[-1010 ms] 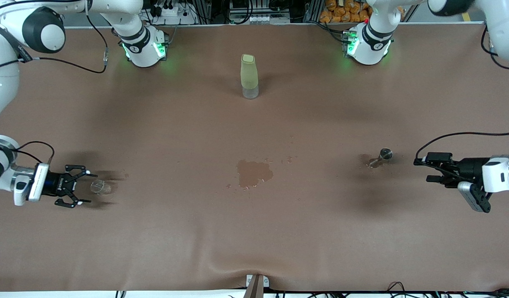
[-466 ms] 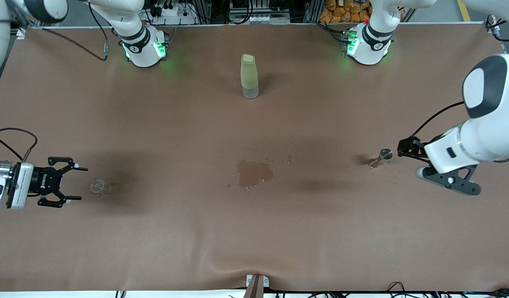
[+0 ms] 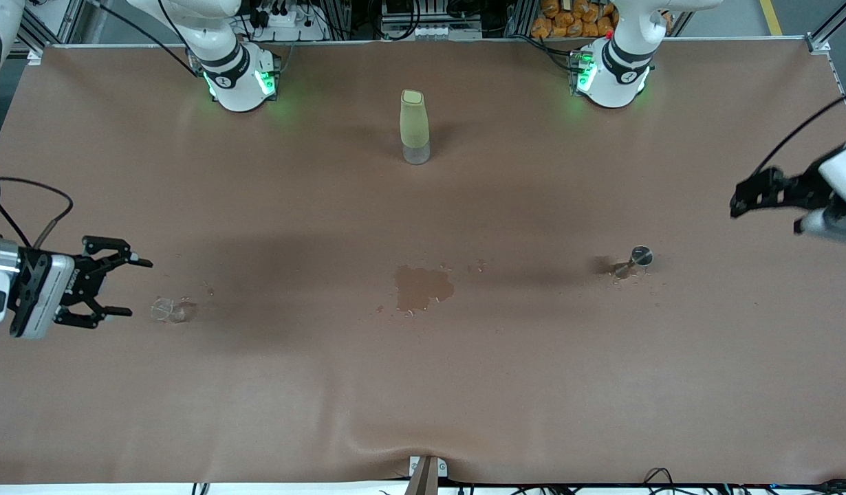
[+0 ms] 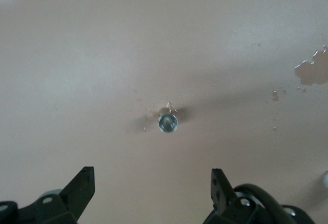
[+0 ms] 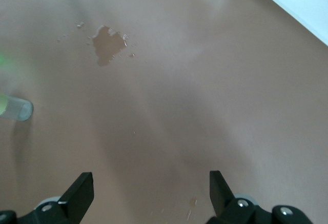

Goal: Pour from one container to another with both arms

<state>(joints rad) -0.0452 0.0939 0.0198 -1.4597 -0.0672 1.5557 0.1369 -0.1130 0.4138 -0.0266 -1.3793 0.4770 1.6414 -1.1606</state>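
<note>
A wet spill (image 3: 423, 287) darkens the middle of the brown table (image 3: 423, 385), and everything else sits around it. The glass cup (image 3: 167, 311) lies toward the right arm's end of the table from the spill, a little nearer the front camera, with a few drops beside it. The metal cup (image 3: 637, 258) stands toward the left arm's end from the spill, slightly farther from the camera, ringed by small droplets; the left wrist view looks straight down into its round rim (image 4: 168, 123). A green bottle (image 3: 414, 127) stands upright farther from the camera than the spill, between the two arm bases. The right tool (image 3: 124, 287) hangs above the table on the outer side of the glass cup from the spill, fingers spread wide, holding nothing. The left tool (image 3: 739, 203) is up in the air past the metal cup from the spill, near the table's end; its fingers (image 4: 82, 188) stand wide apart and empty.
</note>
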